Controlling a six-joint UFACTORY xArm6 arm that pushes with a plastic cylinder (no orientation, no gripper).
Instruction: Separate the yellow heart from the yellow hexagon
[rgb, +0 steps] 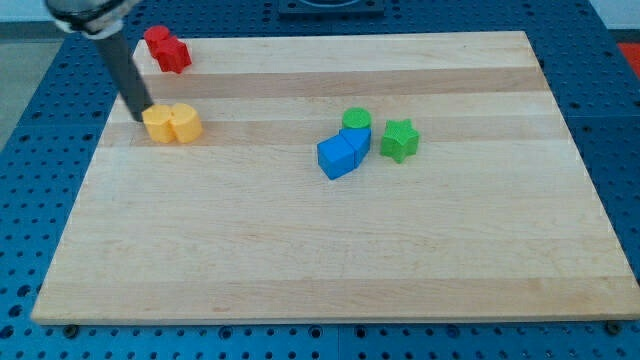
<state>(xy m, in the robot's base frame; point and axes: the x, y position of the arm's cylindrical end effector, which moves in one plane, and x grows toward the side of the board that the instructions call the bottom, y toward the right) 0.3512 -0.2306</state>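
Two yellow blocks sit touching at the view's upper left of the wooden board (330, 250). The left one (158, 124) is a deeper yellow-orange and looks like the hexagon. The right one (185, 122) looks like the heart. My tip (141, 113) is at the upper left edge of the left yellow block, touching or nearly touching it. The dark rod rises from there toward the view's top left.
A red block (167, 48) lies near the board's top left corner. Near the middle sit a blue block (343, 153), a green round block (356, 121) touching it, and a green star (399, 140) just to the right. Blue pegboard surrounds the board.
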